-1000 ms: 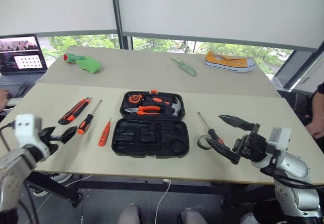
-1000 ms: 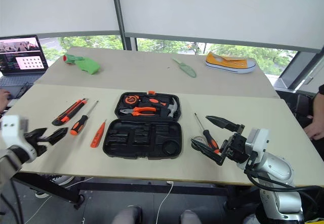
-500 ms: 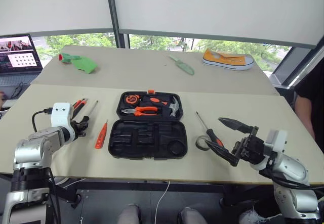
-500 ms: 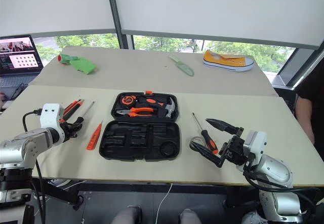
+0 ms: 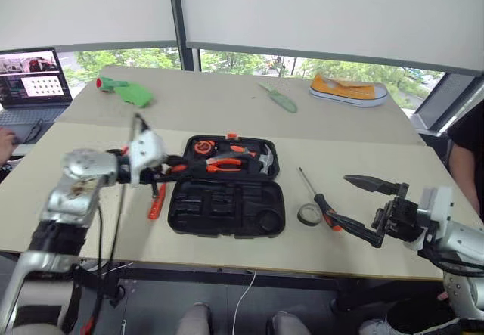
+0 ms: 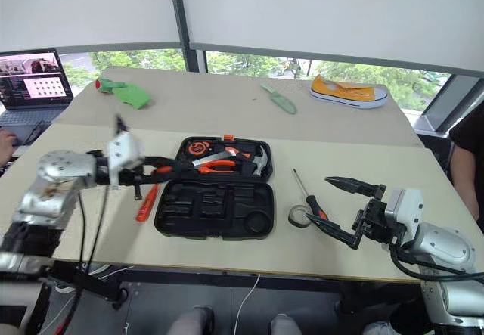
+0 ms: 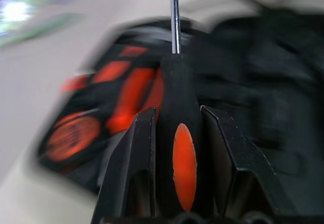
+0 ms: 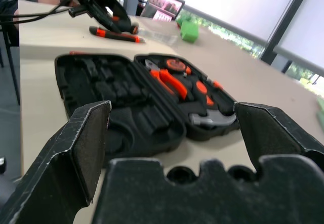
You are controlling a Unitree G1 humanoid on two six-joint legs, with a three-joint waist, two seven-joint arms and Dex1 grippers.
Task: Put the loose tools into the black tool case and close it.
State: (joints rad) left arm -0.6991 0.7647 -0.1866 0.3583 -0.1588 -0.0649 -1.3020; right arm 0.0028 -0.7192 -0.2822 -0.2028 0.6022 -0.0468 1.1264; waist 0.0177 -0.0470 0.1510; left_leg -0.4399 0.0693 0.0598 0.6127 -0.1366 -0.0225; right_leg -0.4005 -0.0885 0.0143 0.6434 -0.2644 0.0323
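Head stereo pair looks forward and down over the table [image 5: 355, 150], both eyes sharing the open black tool case [image 5: 227, 206] at centre. Left wrist camera sits close behind its fingers [image 7: 135, 158], facing the case. Right wrist camera looks low across the table from the right, sharing that case [image 8: 126, 102]

The open black plastic tool case [image 5: 227, 191] shows empty moulded recesses in its near half. A grey tape roll [image 5: 308, 214] and black-handled screwdriver [image 5: 318, 197] occupy the counter [image 5: 363, 161] between the case and right gripper [image 5: 363, 208].
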